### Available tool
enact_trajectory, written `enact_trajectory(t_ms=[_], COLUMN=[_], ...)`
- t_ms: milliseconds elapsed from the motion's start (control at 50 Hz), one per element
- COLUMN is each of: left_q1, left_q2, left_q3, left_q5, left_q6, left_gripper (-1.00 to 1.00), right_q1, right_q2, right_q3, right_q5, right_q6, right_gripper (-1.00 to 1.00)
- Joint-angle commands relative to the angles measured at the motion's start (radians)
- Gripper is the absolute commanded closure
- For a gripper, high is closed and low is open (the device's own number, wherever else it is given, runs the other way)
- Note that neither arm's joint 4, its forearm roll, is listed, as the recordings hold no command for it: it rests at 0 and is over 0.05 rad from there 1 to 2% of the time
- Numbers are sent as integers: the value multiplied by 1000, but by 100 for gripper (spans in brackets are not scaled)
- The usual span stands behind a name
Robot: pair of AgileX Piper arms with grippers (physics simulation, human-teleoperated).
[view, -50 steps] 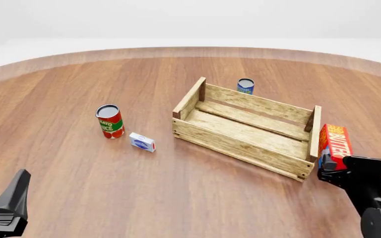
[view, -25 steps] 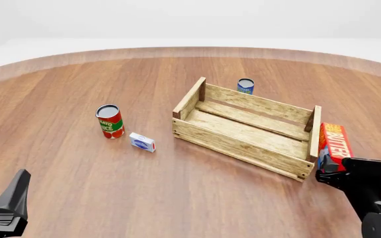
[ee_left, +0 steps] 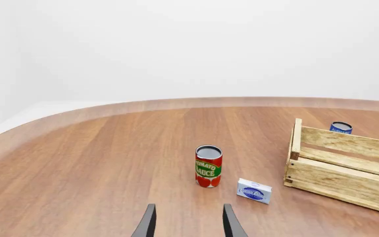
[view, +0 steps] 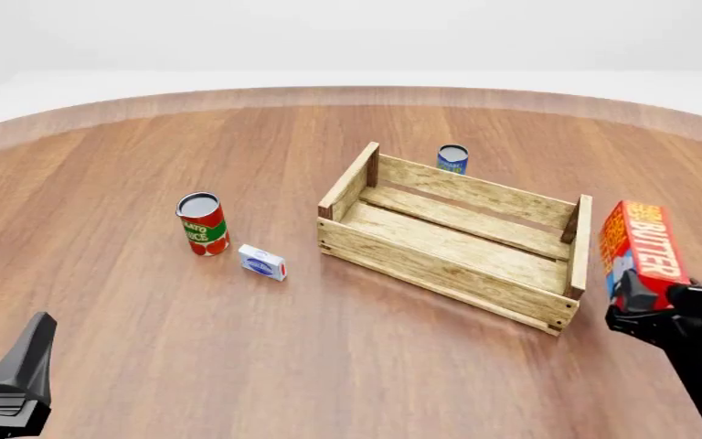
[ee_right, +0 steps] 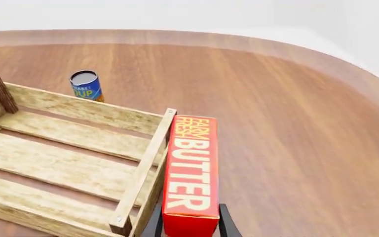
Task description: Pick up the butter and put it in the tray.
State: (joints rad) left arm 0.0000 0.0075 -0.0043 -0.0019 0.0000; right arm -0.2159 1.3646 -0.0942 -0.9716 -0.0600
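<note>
— So, what's nearest?
— At seven o'clock the left tool [view: 15, 389] sits low over the counter [view: 205, 347], fingers spread, holding nothing. At four o'clock the right tool [view: 656, 311] is clenched on the butter carton [view: 643, 251], raised just beside the wooden tray [view: 449, 251], outside its right end.
— Farther out?
— A tomato sauce can [view: 202, 224] and small white-and-blue box [view: 260, 262] at nine; a blue can [view: 452, 158] beyond the tray.
</note>
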Motion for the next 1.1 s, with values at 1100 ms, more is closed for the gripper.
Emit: enact_trajectory(t_ms=[1100], left_q1=[0], left_q2=[0], left_q3=[0], left_q5=[0], left_q6=[0], left_gripper=[-100], right_q1=[179], right_q2=[-758], right_q3=[-227], right_q5=[818], right_q6=[-58], right_gripper=[100])
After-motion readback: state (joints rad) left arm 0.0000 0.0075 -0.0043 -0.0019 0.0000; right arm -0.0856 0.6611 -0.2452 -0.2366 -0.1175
